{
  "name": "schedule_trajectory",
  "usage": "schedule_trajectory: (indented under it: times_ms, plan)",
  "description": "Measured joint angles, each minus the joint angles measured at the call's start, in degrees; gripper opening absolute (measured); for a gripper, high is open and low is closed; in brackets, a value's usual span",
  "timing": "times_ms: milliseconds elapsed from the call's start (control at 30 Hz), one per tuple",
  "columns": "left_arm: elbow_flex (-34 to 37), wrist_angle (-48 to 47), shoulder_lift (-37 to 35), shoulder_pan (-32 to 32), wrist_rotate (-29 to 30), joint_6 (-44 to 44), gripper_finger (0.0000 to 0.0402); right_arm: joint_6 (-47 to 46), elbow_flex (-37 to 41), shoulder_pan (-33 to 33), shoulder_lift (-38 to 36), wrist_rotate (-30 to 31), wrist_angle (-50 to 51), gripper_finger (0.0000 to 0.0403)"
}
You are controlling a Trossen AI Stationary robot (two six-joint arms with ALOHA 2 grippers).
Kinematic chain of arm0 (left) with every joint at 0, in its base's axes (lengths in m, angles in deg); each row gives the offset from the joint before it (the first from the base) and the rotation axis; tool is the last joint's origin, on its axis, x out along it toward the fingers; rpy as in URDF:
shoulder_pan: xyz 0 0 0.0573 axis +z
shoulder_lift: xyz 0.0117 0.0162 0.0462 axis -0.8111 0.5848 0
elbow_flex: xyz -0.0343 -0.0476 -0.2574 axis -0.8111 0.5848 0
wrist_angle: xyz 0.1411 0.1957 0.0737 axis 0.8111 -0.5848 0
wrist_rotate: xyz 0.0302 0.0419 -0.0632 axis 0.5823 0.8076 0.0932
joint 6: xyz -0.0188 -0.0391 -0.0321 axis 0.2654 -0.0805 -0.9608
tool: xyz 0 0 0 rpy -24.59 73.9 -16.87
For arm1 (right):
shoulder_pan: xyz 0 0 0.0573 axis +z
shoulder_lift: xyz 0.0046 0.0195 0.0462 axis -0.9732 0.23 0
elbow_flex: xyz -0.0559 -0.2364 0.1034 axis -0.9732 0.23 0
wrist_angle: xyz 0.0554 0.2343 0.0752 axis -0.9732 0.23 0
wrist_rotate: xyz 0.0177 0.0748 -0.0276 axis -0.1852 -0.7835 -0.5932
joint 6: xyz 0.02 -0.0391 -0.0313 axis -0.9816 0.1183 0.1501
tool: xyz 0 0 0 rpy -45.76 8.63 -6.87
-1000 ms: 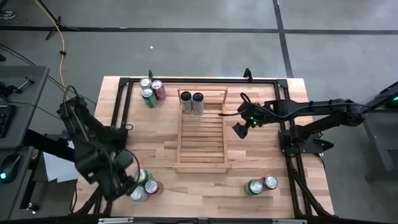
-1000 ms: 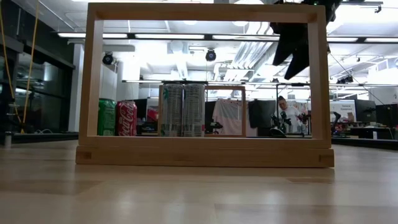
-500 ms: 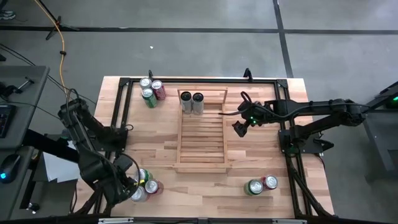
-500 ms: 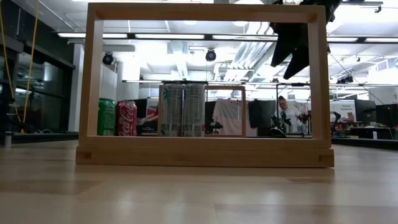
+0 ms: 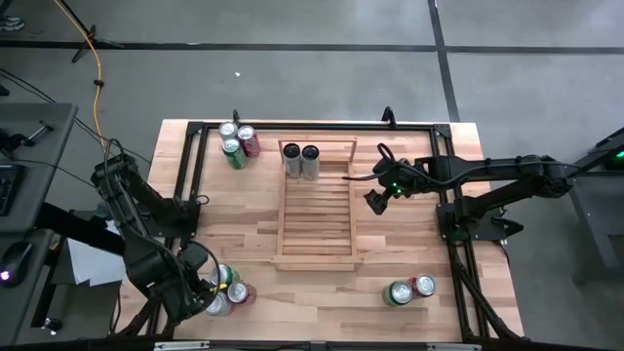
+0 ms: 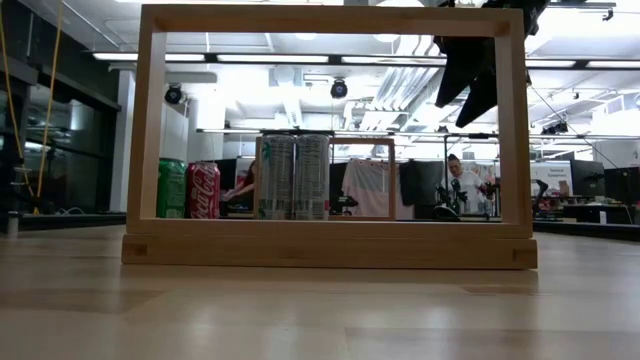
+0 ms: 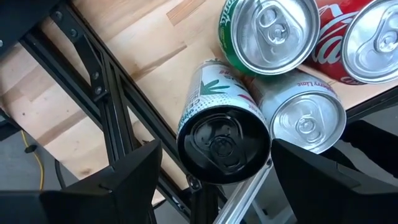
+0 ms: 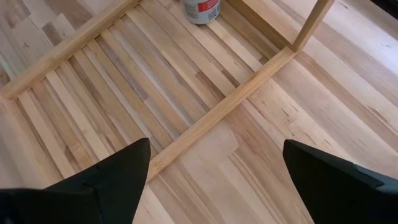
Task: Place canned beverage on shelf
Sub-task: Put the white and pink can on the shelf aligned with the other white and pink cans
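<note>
Step in hand, as judged: picking a can from the near-left cluster for the shelf (image 5: pixel 315 200). The left gripper (image 7: pixel 211 180) hangs above that cluster with its jaws spread wide and nothing held.

Left wrist view: the black-topped can (image 7: pixel 221 134) stands between the two dark fingers (image 7: pixel 115 180), roughly centred, clear of both. Touching it is a silver-topped can (image 7: pixel 305 121); beyond these stand a green can (image 7: pixel 267 31) and a red cola can (image 7: pixel 360 40), packed tight.

To do it well (judgement): descend straight, keeping the black-topped can centred, so the far finger slips into what little room there is beside the silver-topped neighbour and does not tip it. Close on the can wall below the rim, lift vertically before translating. The can sits near the tabletop (image 5: pixel 419 244) edge and the black frame rail; a nudge outward could lose it.

The shelf lies mid-tabletop, well apart from the left gripper; two silver cans (image 5: pixel 300 159) already stand at its far end, leaving the near slats free.

The right gripper (image 5: pixel 375 202) waits just beside the shelf's right rail, jaws wide, empty.
</note>
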Motion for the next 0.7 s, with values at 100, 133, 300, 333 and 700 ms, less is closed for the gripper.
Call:
schedule_trajectory:
  times_ms: [100, 133, 300, 333, 700]
  plan:
    - [0.00, 0.41, 0.00, 0.00, -0.04, 0.00, 0.0294, 0.00, 0.00, 0.00, 0.00, 0.00, 0.00, 0.0353]
    - [0.00, 0.53, 0.00, 0.00, -0.04, 0.00, 0.0294, 0.00, 0.00, 0.00, 0.00, 0.00, 0.00, 0.0353]
    - [0.00, 3.45, 0.00, 0.00, -0.08, 0.41, 0.0294, 0.00, 0.00, 0.00, 0.00, 0.00, -0.01, 0.0353]
    - [0.00, 3.96, 0.00, 0.00, -0.08, 0.46, 0.0294, 0.00, 0.00, 0.00, 0.00, 0.00, -0.01, 0.0353]
    - [0.00, 2.49, 1.14, 0.00, -0.11, 0.44, 0.0294, 0.00, 0.00, 0.00, 0.01, 0.59, -0.04, 0.0353]
